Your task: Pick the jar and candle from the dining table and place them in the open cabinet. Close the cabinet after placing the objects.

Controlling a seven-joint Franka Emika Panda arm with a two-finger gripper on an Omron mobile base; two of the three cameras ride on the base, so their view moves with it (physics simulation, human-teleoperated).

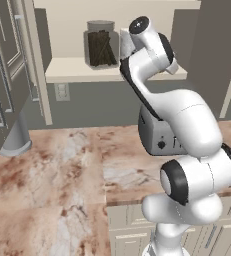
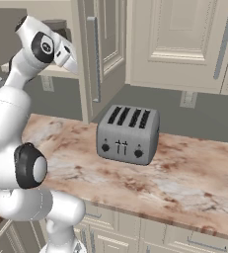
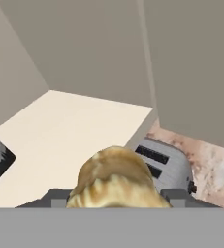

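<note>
The jar (image 1: 101,45), clear glass with dark sticks and a greyish lid, stands upright on the pale shelf (image 1: 72,70) of the open cabinet. My arm reaches up to that shelf, to the right of the jar. In the hand view my gripper (image 3: 113,193) is shut on the candle (image 3: 112,177), a small yellow ribbed lump between the dark fingertips (image 3: 55,196). The candle hangs above the shelf (image 3: 70,135), near its front right edge. The marbled dining table (image 1: 47,175) lies below.
A grey toaster (image 2: 128,133) stands on the stone top under the cabinet, also seen below the shelf edge as toaster (image 3: 167,164). The cabinet's open door (image 2: 98,54) with its bar handle juts out right of my hand. Another open door (image 1: 34,55) stands at the left.
</note>
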